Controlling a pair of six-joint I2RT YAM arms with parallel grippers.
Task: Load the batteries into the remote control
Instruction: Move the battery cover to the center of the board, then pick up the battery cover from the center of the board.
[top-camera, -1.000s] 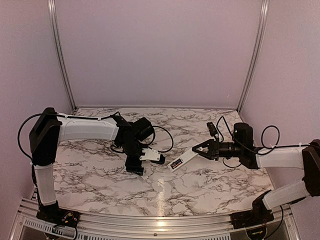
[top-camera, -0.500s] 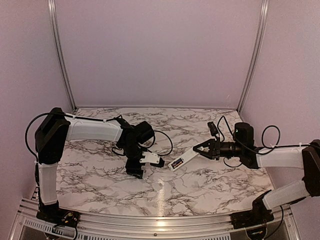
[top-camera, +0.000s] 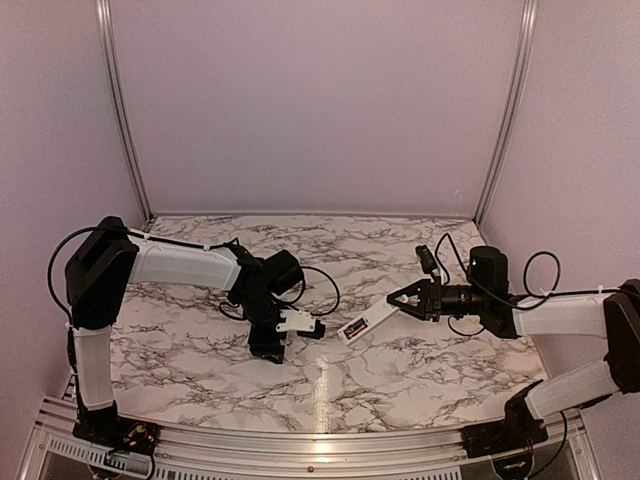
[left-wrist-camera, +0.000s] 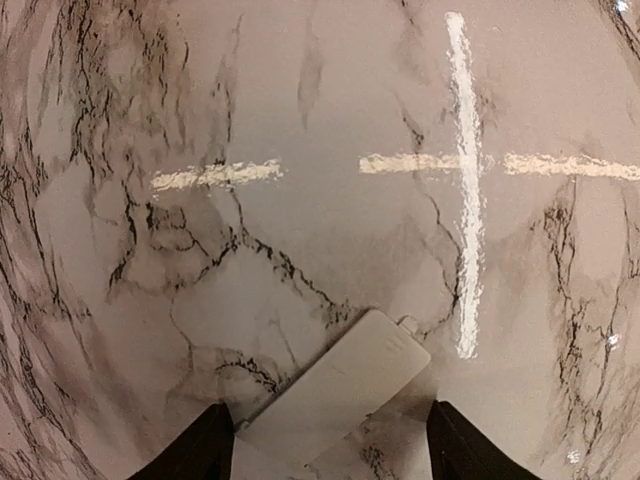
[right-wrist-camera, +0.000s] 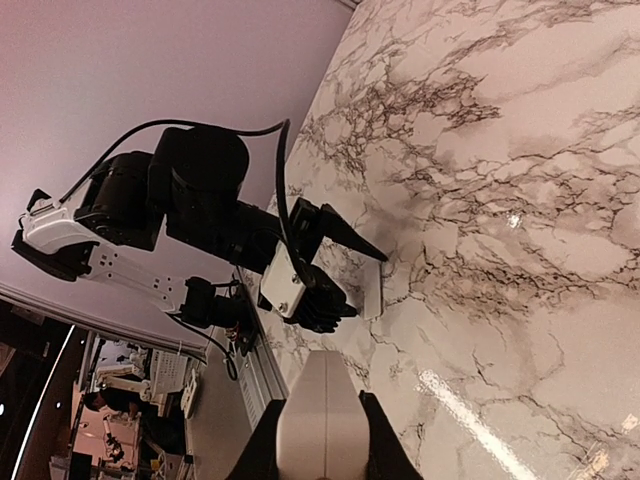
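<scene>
We have the right tool (top-camera: 398, 300) clamped on one end of the remote control (top-camera: 365, 322), which points toward the middle of the bench (top-camera: 180, 340). Our left tool (left-wrist-camera: 330, 445) gapes wide and holds nothing, poised over a flat white panel (left-wrist-camera: 335, 385) lying there.

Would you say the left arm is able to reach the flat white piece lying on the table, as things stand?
Probably yes: the left hand hangs open right over the flat white piece, a finger either side, with nothing covering it.
</scene>
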